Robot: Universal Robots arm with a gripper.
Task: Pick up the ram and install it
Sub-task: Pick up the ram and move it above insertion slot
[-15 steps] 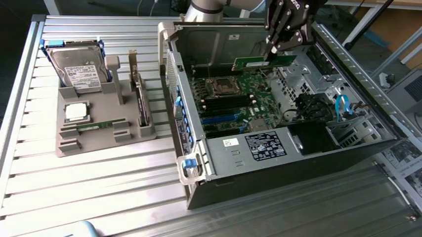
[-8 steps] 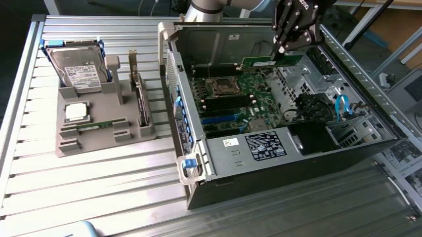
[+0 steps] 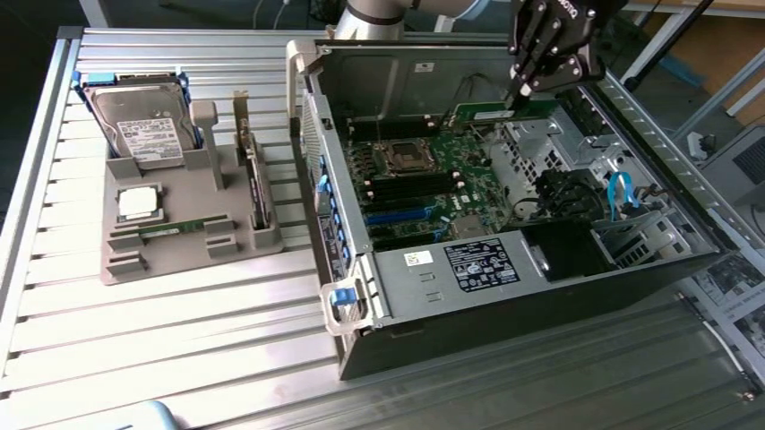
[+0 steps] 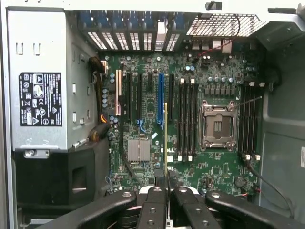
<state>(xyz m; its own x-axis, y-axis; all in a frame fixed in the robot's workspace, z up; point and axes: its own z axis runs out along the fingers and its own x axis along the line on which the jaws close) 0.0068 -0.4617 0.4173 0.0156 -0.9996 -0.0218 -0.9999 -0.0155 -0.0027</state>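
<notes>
Pincer nearly closed, clamped on the ram. Ram sits edge-on between the fingertips and projects straight out beyond them. It hangs over the motherboard inside the open computer case.

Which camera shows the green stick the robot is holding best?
The exterior view: the ram shows its long green side below the gripper. The wrist view gives just its thin edge between the fingers.
</notes>
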